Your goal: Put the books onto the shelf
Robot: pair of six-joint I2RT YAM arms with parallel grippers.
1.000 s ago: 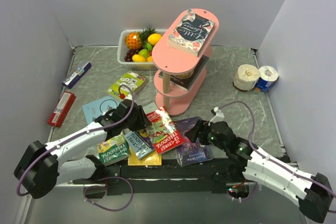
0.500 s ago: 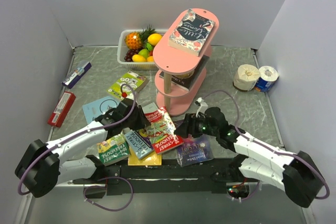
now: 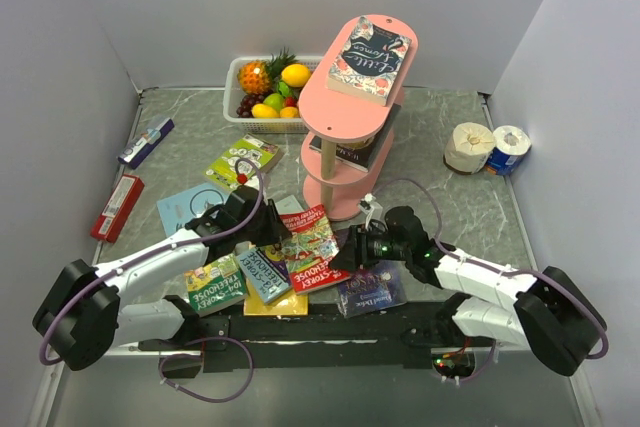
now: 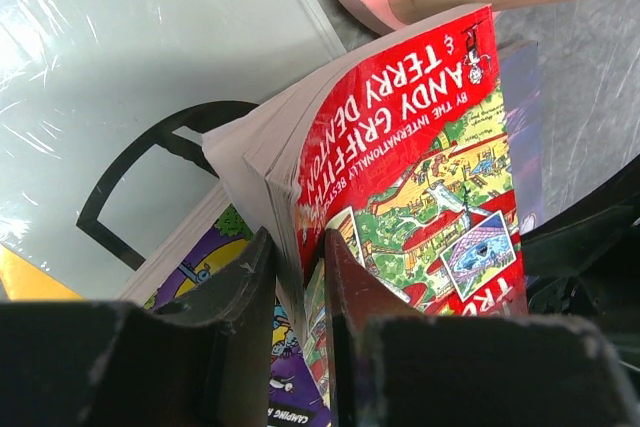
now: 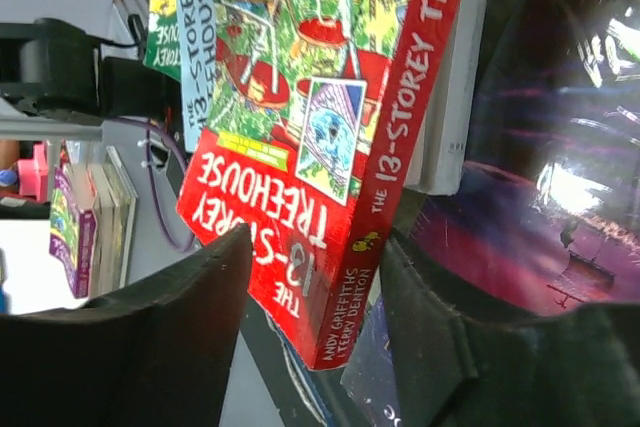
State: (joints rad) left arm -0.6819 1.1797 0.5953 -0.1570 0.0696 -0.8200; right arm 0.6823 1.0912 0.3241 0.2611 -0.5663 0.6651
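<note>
Look, your left pincer point(image 4: 300, 247) is clamped on the red book point(image 4: 420, 167), with one finger on each side of its page edge. That arm lies low over the desk point(image 3: 440, 117) and reaches in from the left, bent at the elbow.

Your right pincer point(image 5: 315, 267) has its fingers apart, one on each side of the red book's bottom corner by the spine. You cannot tell if they touch it. That arm comes in low from the right, so both pincers meet at the same book.

The red book is tipped up off the pile, just in front of the foot of the pink shelf point(image 3: 320, 112). A purple book point(image 3: 370, 292) lies right under your right pincer. A light-blue book point(image 3: 265, 272), a green book point(image 3: 215, 285) and a yellow book point(image 3: 275, 305) lie by your left arm.

On the shelf, a pink-black book point(image 3: 368, 59) fills much of the top tier, and a dark book point(image 3: 350, 152) sits on the middle one.

Farther off are the fruit basket point(image 3: 240, 72), two paper rolls point(image 3: 470, 147), a red packet point(image 3: 117, 207) and a blue-white carton point(image 3: 147, 142).
</note>
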